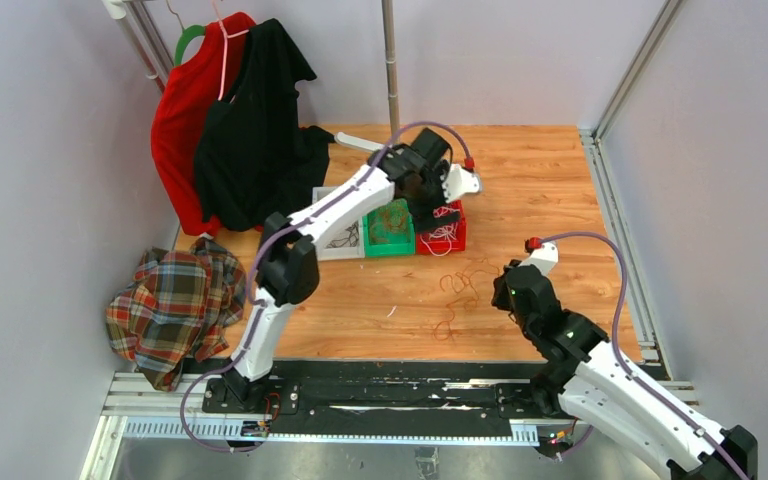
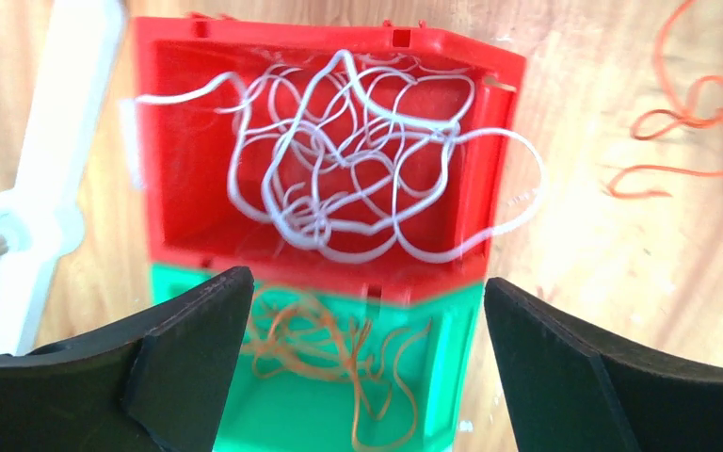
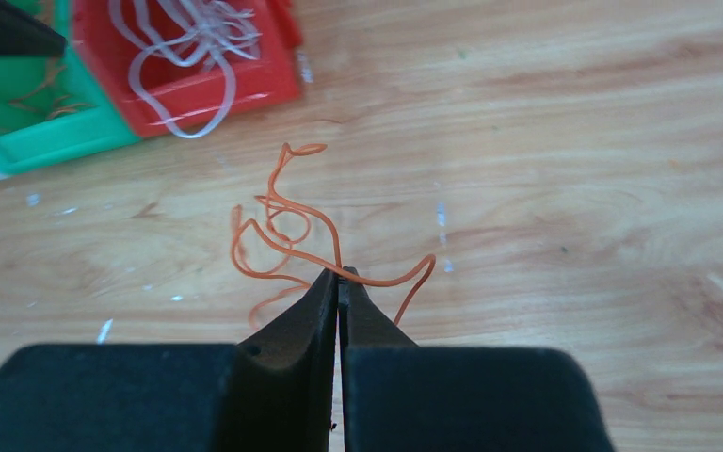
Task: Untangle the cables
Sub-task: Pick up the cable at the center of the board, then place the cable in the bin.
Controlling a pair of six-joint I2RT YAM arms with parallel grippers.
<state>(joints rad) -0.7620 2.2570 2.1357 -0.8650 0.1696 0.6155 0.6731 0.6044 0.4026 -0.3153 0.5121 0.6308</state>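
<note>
White cables (image 2: 313,221) lie tangled in a red bin (image 2: 179,160), one loop hanging over its rim. Brown-orange cables (image 2: 339,344) lie in the green bin (image 2: 292,414) beside it. My left gripper (image 2: 367,311) hovers above these bins with its jaws wide apart and nothing between them. More loose orange cables (image 1: 455,295) lie on the wooden table in front of the bins. My right gripper (image 3: 340,275) is low over the table, shut on a squiggly orange cable (image 3: 377,282) pinched at its tips. In the top view the right gripper (image 1: 505,295) is just right of those strands.
A white bin (image 1: 340,235) stands left of the green bin (image 1: 390,228). A plaid shirt (image 1: 175,305) lies crumpled at the table's left edge. Red and black garments (image 1: 230,120) hang at the back left. A metal pole (image 1: 391,70) rises behind the bins.
</note>
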